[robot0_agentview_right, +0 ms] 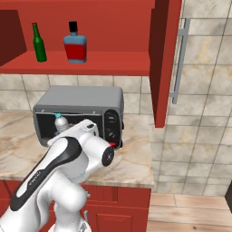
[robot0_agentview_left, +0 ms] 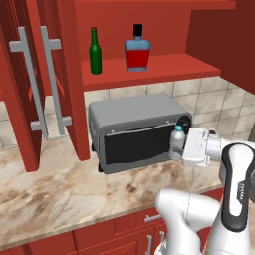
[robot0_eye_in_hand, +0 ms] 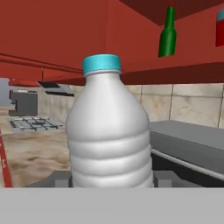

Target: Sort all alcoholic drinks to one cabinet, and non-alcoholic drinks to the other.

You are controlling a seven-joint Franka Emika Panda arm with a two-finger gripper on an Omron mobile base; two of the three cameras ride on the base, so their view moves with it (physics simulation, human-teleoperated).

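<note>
Hand (robot0_agentview_left: 183,147): clamped on the water bottle (robot0_agentview_left: 177,143), held upright off the bench (robot0_agentview_left: 60,184) before the toaster oven (robot0_agentview_left: 134,130).
Bearing: open cabinet shelf (robot0_agentview_left: 164,67) lies above the hand, to the right in the hand view.
Shelf contents: green bottle (robot0_agentview_left: 95,52), red-and-blue bottle (robot0_agentview_left: 137,50).
Bottle axis: vertical.

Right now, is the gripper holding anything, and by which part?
Yes: the gripper holds the water bottle upright, clamped around its lower body, in front of the toaster oven.

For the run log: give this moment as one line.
gripper: shut on water bottle | held upright before toaster oven | green bottle, red-and-blue bottle: on open cabinet shelf
</note>
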